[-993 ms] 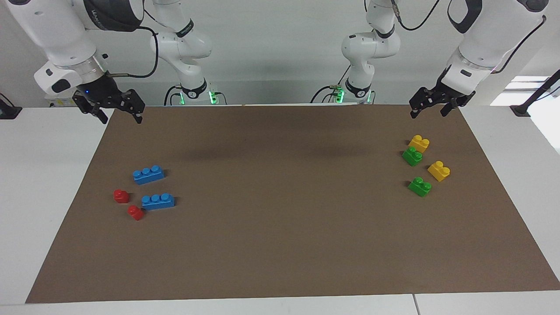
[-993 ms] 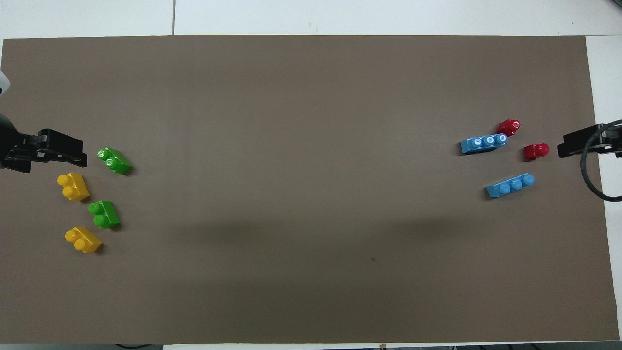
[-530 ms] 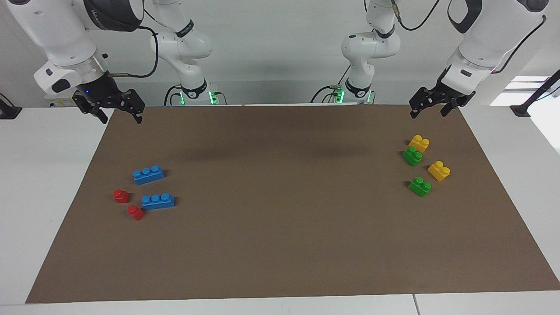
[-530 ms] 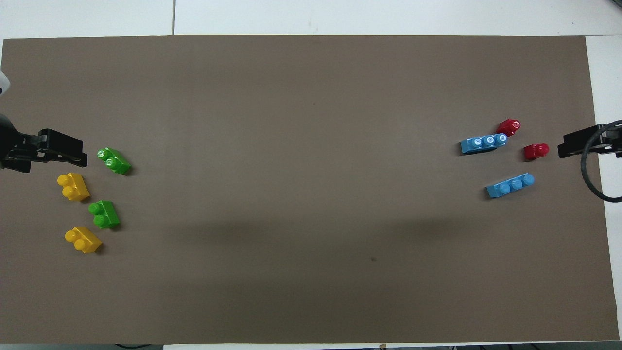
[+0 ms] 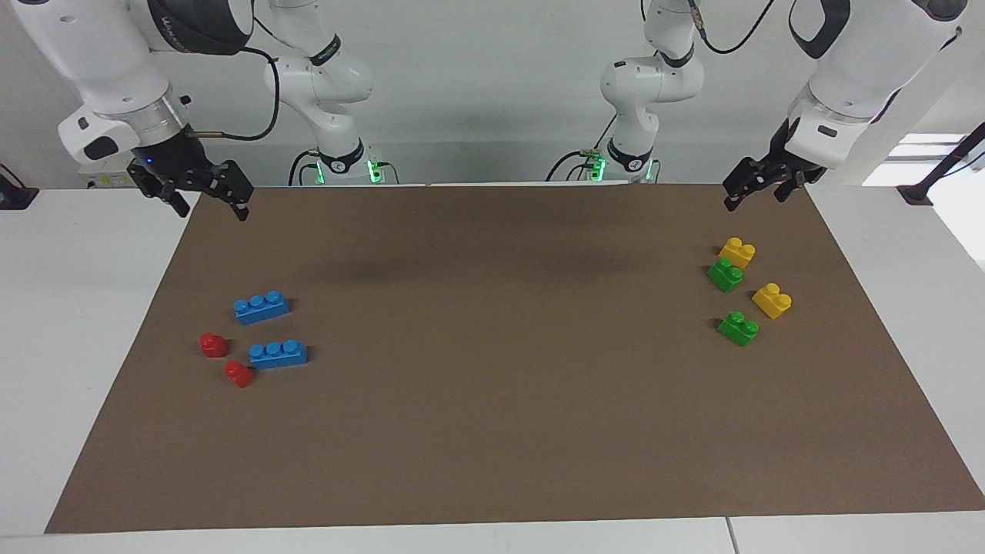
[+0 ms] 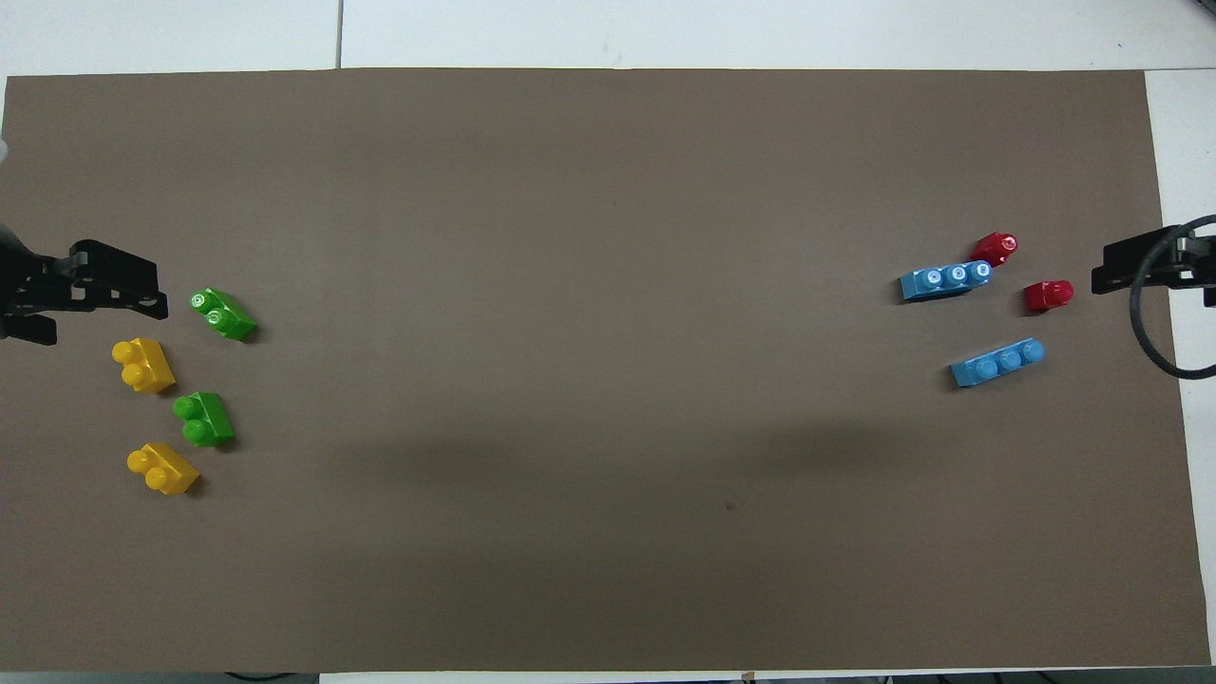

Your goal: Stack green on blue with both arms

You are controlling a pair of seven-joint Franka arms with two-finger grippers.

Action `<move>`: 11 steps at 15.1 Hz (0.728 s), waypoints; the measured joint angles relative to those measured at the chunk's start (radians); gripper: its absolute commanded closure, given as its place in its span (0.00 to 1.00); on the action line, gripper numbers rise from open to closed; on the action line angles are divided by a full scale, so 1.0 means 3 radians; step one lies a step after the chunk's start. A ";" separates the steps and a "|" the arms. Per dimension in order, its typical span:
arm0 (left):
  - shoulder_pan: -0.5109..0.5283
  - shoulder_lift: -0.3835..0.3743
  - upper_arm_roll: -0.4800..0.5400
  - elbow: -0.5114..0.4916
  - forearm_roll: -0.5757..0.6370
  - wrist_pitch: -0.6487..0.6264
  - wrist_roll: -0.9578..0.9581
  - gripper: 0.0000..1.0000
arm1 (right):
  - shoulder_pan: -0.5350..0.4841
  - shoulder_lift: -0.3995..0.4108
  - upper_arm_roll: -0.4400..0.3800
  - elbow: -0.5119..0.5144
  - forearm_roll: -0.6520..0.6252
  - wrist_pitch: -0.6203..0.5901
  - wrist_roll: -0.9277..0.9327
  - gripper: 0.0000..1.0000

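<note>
Two green bricks (image 5: 725, 274) (image 5: 739, 328) lie on the brown mat at the left arm's end, also in the overhead view (image 6: 202, 420) (image 6: 223, 314). Two blue three-stud bricks (image 5: 262, 307) (image 5: 278, 354) lie at the right arm's end, also in the overhead view (image 6: 997, 363) (image 6: 945, 280). My left gripper (image 5: 754, 198) (image 6: 100, 302) hangs open and empty over the mat's edge by the green and yellow bricks. My right gripper (image 5: 214, 208) (image 6: 1140, 266) hangs open and empty over the mat's edge at the blue bricks' end.
Two yellow two-stud bricks (image 5: 736, 251) (image 5: 772, 300) lie among the green ones. Two small red bricks (image 5: 213, 344) (image 5: 239, 374) lie beside the blue ones. The brown mat (image 5: 492, 400) covers most of the white table.
Both grippers have shifted slightly in the air; the left one has turned a little. No brick has moved.
</note>
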 measured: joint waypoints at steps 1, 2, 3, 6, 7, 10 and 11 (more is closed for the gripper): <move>0.0000 0.0000 0.0000 0.0000 0.0000 0.0000 -0.0066 0.00 | 0.0000 0.0000 0.0000 -0.0005 0.0001 0.0019 0.0164 0.01; 0.0000 0.0000 0.0000 0.0000 0.0000 0.0007 -0.0150 0.00 | 0.0000 0.0000 0.0000 -0.0017 0.0001 0.0035 0.0304 0.03; 0.0000 0.0000 0.0000 0.0000 0.0000 0.0021 -0.0273 0.00 | 0.0000 0.0000 0.0000 -0.0036 0.0002 0.0045 0.0436 0.03; 0.0000 0.0000 0.0000 -0.0012 0.0000 0.0136 -0.0798 0.00 | -0.0002 0.0001 -0.0001 -0.0113 0.0003 0.0095 0.0993 0.04; 0.0000 0.0000 -0.0001 -0.0019 0.0000 0.0175 -0.0964 0.00 | -0.0002 0.0002 -0.0001 -0.0141 0.0007 0.0146 0.1170 0.05; 0.0000 0.0000 -0.0001 -0.0034 0.0000 0.0260 -0.1454 0.00 | -0.0032 0.0027 -0.0001 -0.0233 0.0178 0.0280 0.1630 0.07; 0.0000 0.0000 -0.0001 -0.0039 0.0000 0.0296 -0.1641 0.00 | -0.0065 0.0050 -0.0002 -0.0251 0.0274 0.0290 0.1742 0.07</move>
